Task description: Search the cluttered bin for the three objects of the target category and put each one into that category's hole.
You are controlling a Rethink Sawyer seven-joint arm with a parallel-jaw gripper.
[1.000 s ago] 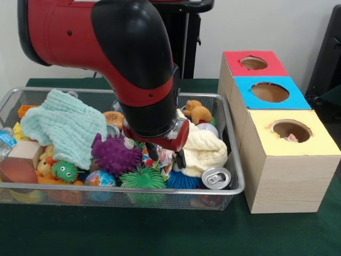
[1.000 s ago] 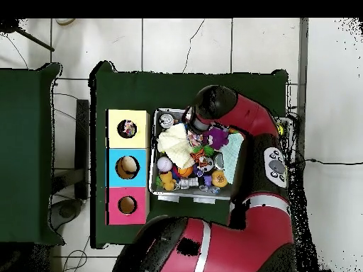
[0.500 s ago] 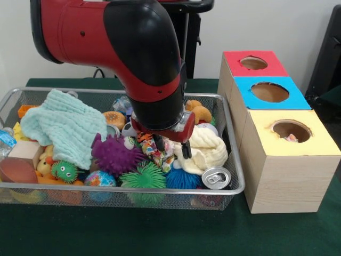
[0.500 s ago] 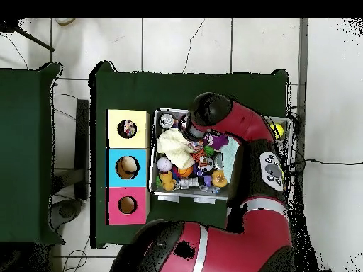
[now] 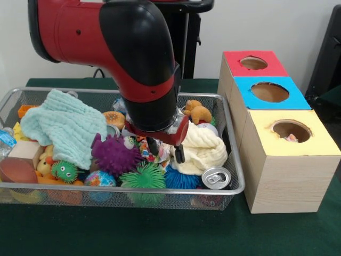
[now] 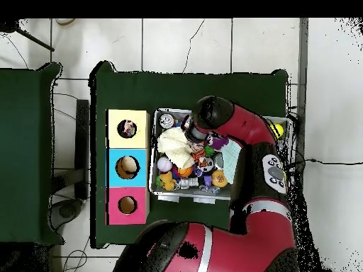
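Green cloth covers the table (image 5: 277, 234), and a wire mesh bin (image 5: 234, 176) full of toys sits on it beside a row of three wooden boxes. Low over the middle of the bin hangs the gripper (image 5: 166, 150), its two dark fingers (image 5: 179, 154) held fully open with nothing between them, their tips just above a patterned fabric toy (image 5: 151, 151) and touching or nearly touching the cream cloth (image 5: 200, 149) on the box side. Just in front of the fingertips lie a green spiky ball (image 5: 143, 177) and a blue spiky ball (image 5: 182, 180); a purple spiky ball (image 5: 113, 154) sits beside them toward the far end from the boxes. A drink can (image 5: 216, 177) lies in the bin's near corner by the boxes, and a brown plush animal (image 5: 198, 112) rests behind the cream cloth. A pale green cloth (image 5: 66, 125) is heaped over the other half of the bin, with a small green fuzzy toy (image 5: 64, 170) and a wooden block (image 5: 20, 160) below it. Beside the bin stand the yellow-topped box (image 5: 290, 160), the blue-topped box (image 5: 270, 93) and the red-topped box (image 5: 253, 63), each with a round hole; something small shows inside the yellow one's hole. From overhead the red arm (image 6: 248, 127) curves across the bin's side away from the boxes.
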